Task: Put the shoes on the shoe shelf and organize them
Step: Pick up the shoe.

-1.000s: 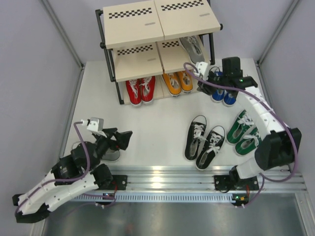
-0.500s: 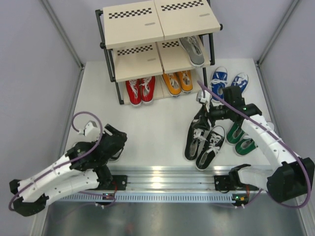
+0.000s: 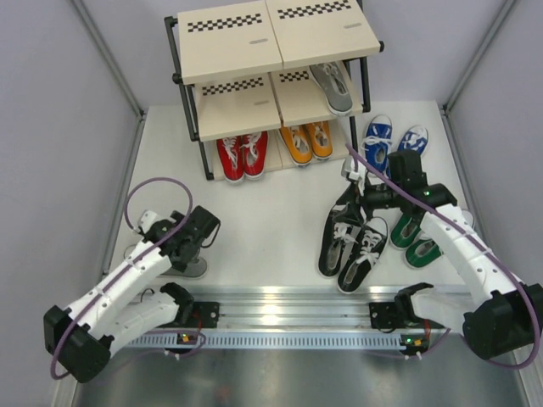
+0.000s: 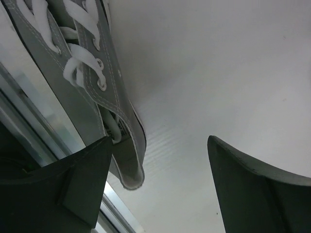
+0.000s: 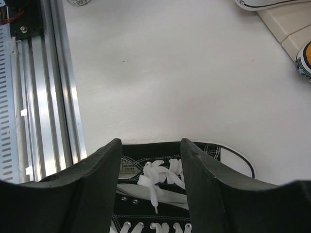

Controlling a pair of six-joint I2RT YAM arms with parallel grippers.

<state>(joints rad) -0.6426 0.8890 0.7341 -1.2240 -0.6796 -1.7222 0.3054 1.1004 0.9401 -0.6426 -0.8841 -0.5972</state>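
The left gripper has come down well in front of the shoe shelf, off its left end. It now hangs with its jaws wide apart over a lone grey shoe and holds nothing. The heel end of this shoe lies beside one finger and the laces run away from the gripper. The top view hides most of it, so I cannot tell how its long axis lies against the shelf.

The second grey shoe already lies on the middle tier, at the shelf's right end. The right gripper has left that corner and now stands, also open and empty, above a black shoe in front of the shelf's right end.

I judge that the grey pair is half done and that the black pair comes next. The black shoe's long axis runs roughly toward the shelf, a little slanted. Its toe seems to face the shelf.
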